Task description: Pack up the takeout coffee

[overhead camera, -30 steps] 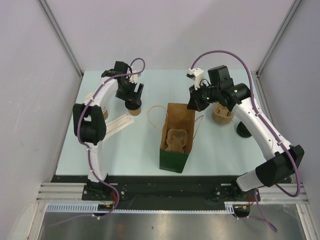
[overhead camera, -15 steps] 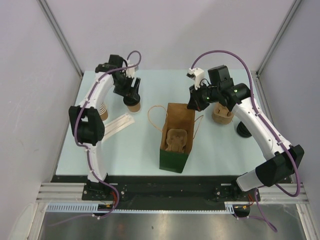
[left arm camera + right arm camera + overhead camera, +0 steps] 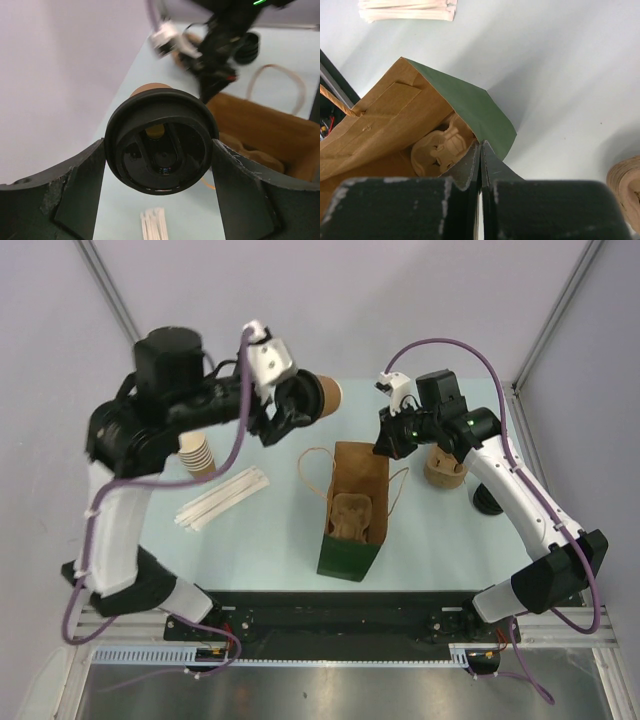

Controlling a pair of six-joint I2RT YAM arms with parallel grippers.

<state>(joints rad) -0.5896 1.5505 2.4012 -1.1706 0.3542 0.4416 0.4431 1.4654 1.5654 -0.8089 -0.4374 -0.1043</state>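
Small tan-brown paper cup w/ glossy round black plastic lid (image 3: 162, 147) is held aloft on its side, clamped at the lid rim btwn left gripper (image 3: 296, 408) fingers (image 3: 80, 192). Cup body juts to 3 o'clock of the gripper, at 11 o'clock of the green paper bag (image 3: 345, 558). Right gripper (image 3: 480, 150) is pressed together, pinching the bag's rim. Moulded-pulp carrier (image 3: 441, 146) sits inside the bag, partly hidden. In left wrist view the lid hides most of the cup body.

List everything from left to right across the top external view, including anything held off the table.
Stack of paper cups → stir sticks → takeout coffee, held aloft → cup carriers → black lids. The green bag is left out because it overlaps the coffee's span.
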